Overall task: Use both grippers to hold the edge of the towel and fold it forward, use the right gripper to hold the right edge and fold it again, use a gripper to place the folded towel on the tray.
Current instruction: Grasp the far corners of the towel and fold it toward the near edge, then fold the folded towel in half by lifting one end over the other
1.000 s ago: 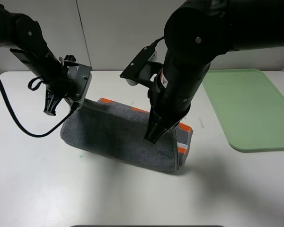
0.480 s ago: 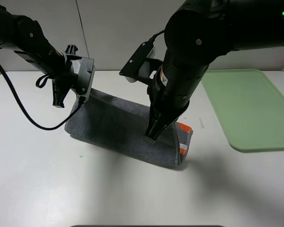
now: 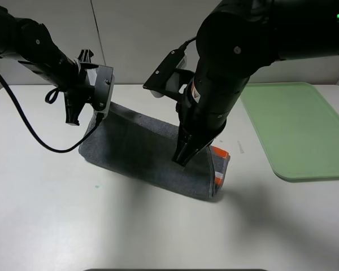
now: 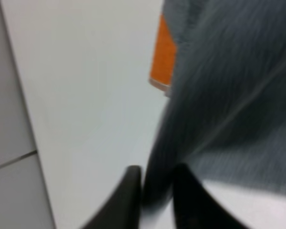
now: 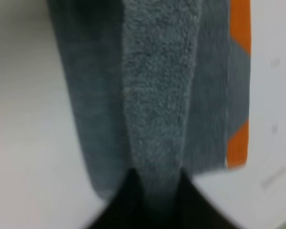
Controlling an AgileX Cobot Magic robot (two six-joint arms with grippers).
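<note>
My left gripper (image 4: 157,170) and right gripper (image 5: 157,175) each pinched the towel (image 3: 135,149) by its edge. Open table (image 3: 130,231) lay in front, and my right arm (image 3: 231,56) hid part of the cloth.

- We see the towel (image 3: 141,152) as dark grey terry cloth, matt and rough-napped; its orange band (image 5: 239,28) looks flatter and smoother.
- The tray (image 3: 296,127) is pale green plastic, smooth, with a faint sheen.
- The bench (image 3: 101,226) looks white, smooth and matt to us.
- The right arm (image 3: 237,51) has a glossy black shell; the left tool (image 4: 155,191) and right tool (image 5: 157,188) look matt black.
</note>
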